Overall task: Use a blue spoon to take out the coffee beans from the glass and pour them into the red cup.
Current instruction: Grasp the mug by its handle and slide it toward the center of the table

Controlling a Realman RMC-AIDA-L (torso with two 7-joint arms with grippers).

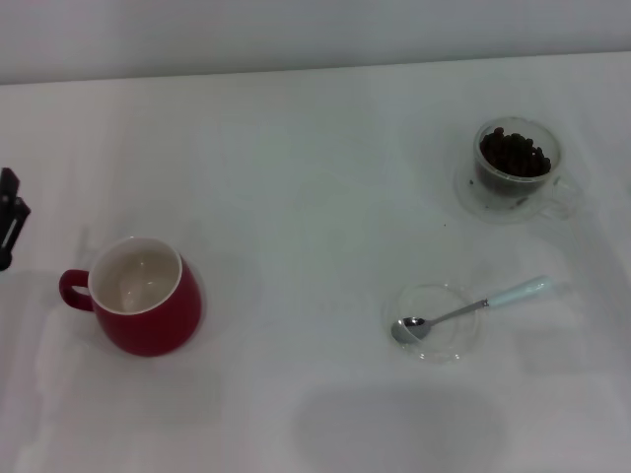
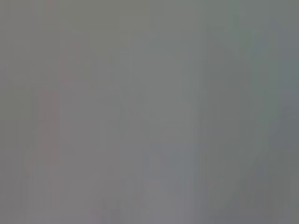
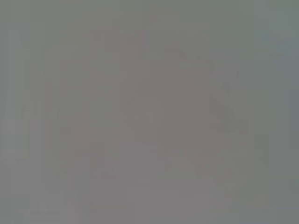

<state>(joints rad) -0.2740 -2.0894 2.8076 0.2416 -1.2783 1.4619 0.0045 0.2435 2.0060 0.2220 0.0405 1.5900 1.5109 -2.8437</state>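
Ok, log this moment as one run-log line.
phase: not started | blue spoon: bowl in glass dish | coffee beans: in glass | red cup: empty | left tool: far left edge

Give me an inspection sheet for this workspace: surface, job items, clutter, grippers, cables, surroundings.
Surface: white table, no spills seen.
Red cup: upright on the robot's left, handle pointing left, white inside, no beans in it.
Glass: far right, upright, holding the coffee beans.
Blue spoon: untouched, bowl resting in the shallow clear glass dish, pale blue handle sticking out to the right, over the rim.
Clutter: nothing seen.
Grippers: left gripper only partly visible at the left edge of the head view, left of the red cup; right gripper not in view. Both wrist views show nothing usable.
Cables: nothing seen.
Surroundings: plain pale wall behind the table.
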